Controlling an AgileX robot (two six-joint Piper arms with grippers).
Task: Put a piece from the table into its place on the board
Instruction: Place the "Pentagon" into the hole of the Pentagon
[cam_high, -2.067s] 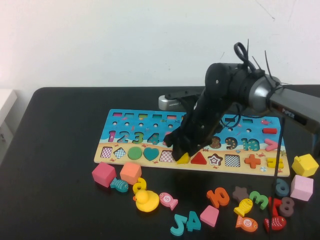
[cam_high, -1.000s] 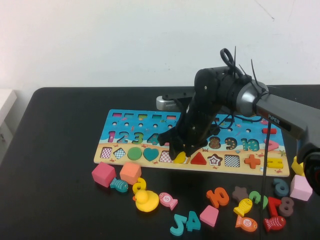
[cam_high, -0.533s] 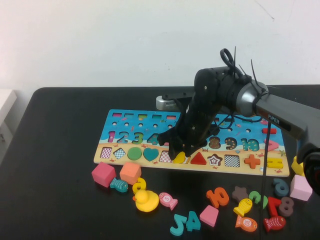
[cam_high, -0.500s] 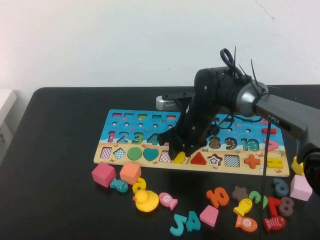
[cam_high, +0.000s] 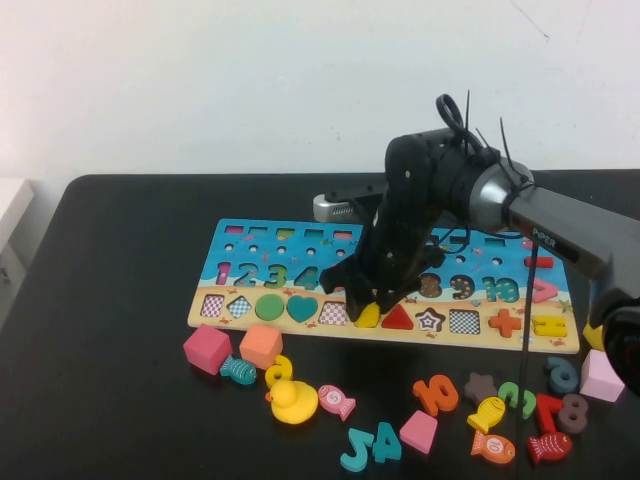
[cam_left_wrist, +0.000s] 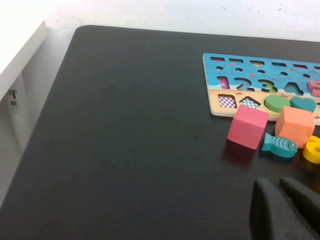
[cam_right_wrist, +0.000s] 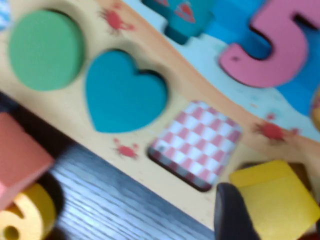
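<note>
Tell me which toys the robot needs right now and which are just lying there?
Needs now:
- yellow piece
- puzzle board
- right hand, over the board's bottom row

Just lying there:
- yellow duck
- pink cube
- orange cube
- left hand, away from the board

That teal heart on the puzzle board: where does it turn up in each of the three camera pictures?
High view: the teal heart sits in the board's bottom row, just left of the right gripper holding a yellow piece.
Left wrist view: the heart is at the picture's right edge; the left gripper is parked off the board.
Right wrist view: the heart is left of and above the centre.
Shared landmark: the green circle beside it.
</note>
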